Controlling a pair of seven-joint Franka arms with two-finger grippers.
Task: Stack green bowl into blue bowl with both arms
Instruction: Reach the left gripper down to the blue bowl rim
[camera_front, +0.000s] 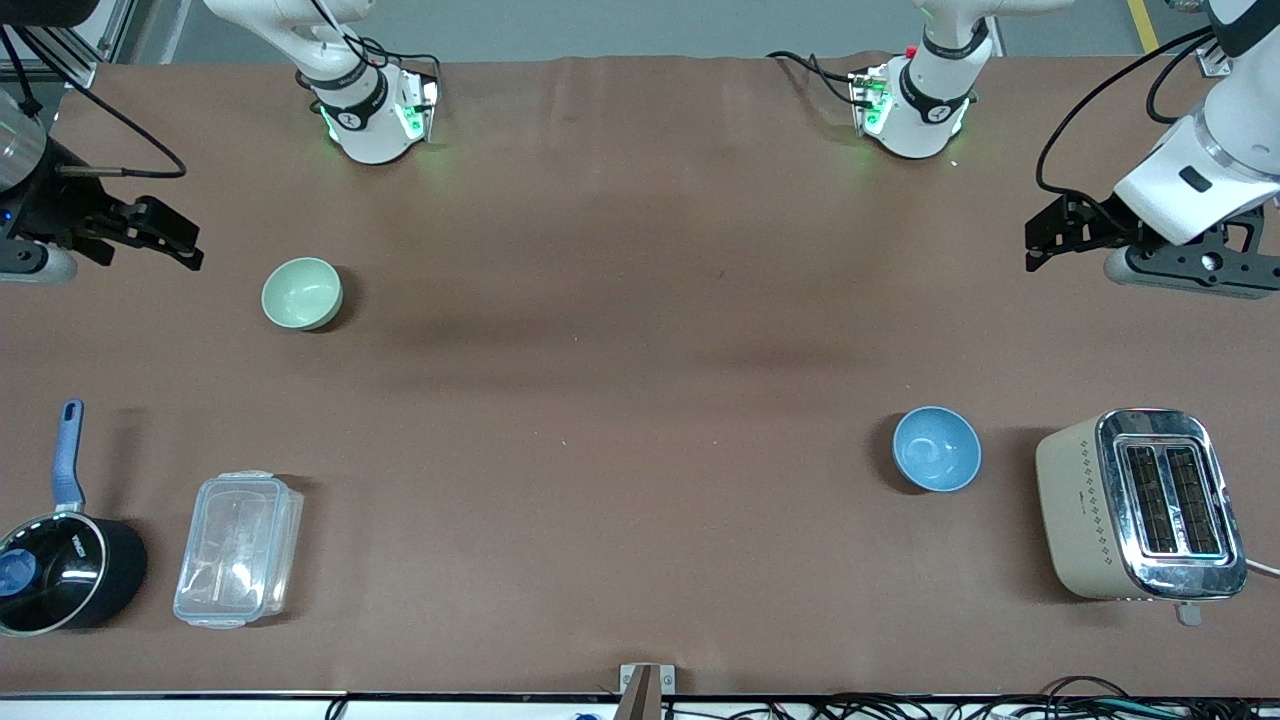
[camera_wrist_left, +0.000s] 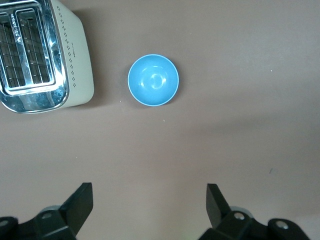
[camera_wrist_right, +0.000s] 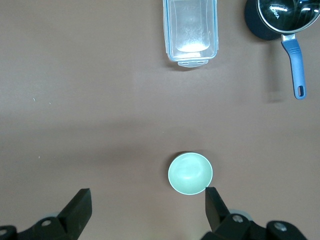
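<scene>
Nearest the front camera on the brown surface (camera_front: 620, 400), toward the right arm's end: black saucepan (camera_front: 62, 572) with blue handle, and just beside it a clear lidded plastic container (camera_front: 237, 548), apart from the pan. Same near row, toward the left arm's end: beige toaster (camera_front: 1140, 505) with chrome top, two slots facing up. The blue bowl (camera_front: 937, 449) sits upright just beside the toaster, a little farther from the camera than the toaster's middle, not touching it, nothing inside. Farther up, toward the right arm's end, the green bowl (camera_front: 302, 293) stands upright alone, well apart from the blue bowl and from the container, also nothing inside. Bowls not stacked yet. Right end effector (camera_front: 150, 233) hangs over the surface at the right arm's edge, close to the green bowl but off to its side; fingers spread wide in the right wrist view, gripping nothing, green bowl showing close by one fingertip. Left end effector (camera_front: 1062, 232) hangs over the surface at the left arm's edge, farther from the front camera than the toaster; fingers spread wide too, nothing between them, blue bowl and toaster visible below in the left wrist view.
</scene>
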